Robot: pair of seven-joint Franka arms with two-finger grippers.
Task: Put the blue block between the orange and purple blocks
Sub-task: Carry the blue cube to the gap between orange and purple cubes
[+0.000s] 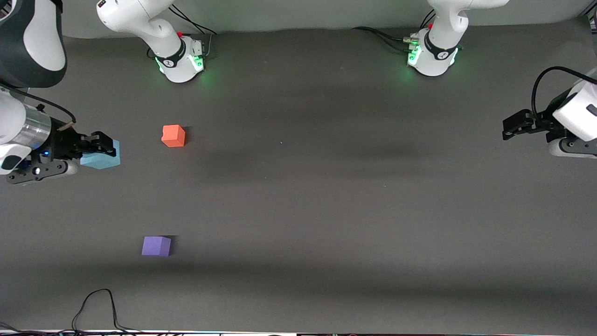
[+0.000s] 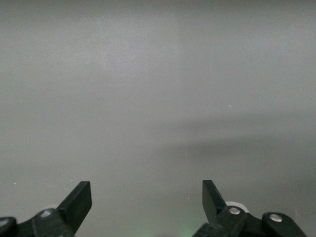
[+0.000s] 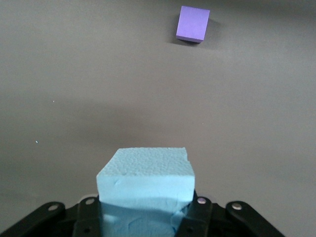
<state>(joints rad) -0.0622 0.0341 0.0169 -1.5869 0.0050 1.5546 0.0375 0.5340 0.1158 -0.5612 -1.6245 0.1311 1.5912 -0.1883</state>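
My right gripper (image 1: 103, 145) is shut on the light blue block (image 1: 103, 157) and holds it above the table at the right arm's end. In the right wrist view the blue block (image 3: 145, 180) sits between the jaws of the right gripper (image 3: 145, 213). The orange block (image 1: 173, 136) lies on the table beside the held block, toward the table's middle. The purple block (image 1: 156, 246) lies nearer to the front camera than the orange one; it also shows in the right wrist view (image 3: 193, 23). My left gripper (image 1: 509, 126) waits open and empty at the left arm's end, and its wrist view shows the left gripper (image 2: 146, 190) over bare table.
The two arm bases (image 1: 183, 58) (image 1: 431, 55) stand at the table's back edge. A black cable (image 1: 95, 303) loops on the dark grey table (image 1: 326, 196) by the front edge, nearer to the front camera than the purple block.
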